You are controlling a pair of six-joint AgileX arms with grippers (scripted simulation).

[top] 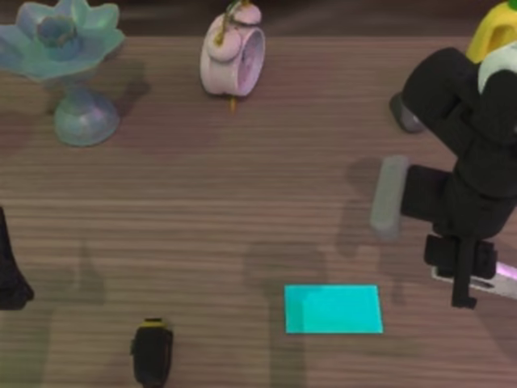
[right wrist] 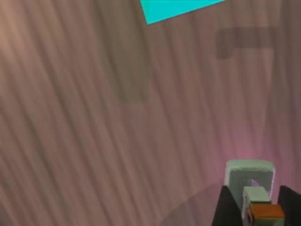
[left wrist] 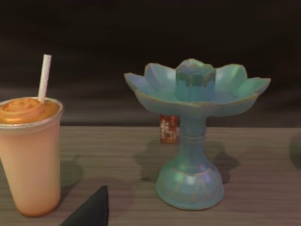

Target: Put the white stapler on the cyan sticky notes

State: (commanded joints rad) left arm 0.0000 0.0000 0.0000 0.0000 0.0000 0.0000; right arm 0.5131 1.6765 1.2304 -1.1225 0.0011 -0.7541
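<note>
1. Right gripper (top: 462, 293) – closed on the white stapler (top: 478, 283), going by the wrist view, where the stapler's pale end sits between the two dark fingers (right wrist: 226, 207).
2. White stapler – in the claw, not on the pad. From above only a thin pale strip shows, beside the fingers. Its long axis looks roughly front-to-back, though most of it is hidden.
3. Cyan sticky notes (top: 333, 309) – bare, flat on the table (right wrist: 70, 141). They lie off to the claw's left side in the top view, near but apart, a little closer to the table's front edge, long side crosswise. The coming move, as I judge it, is a short carry that way.
4. Left arm (top: 10, 275) – parked far beyond the pad from the claw, so the right arm is much the nearer.
5. View differences – the right wrist view alone shows the grip and one corner of the pad (right wrist: 176, 8). The left wrist view shows a teal lotus stand (left wrist: 190, 141) and an orange drink (left wrist: 30, 150).
</note>
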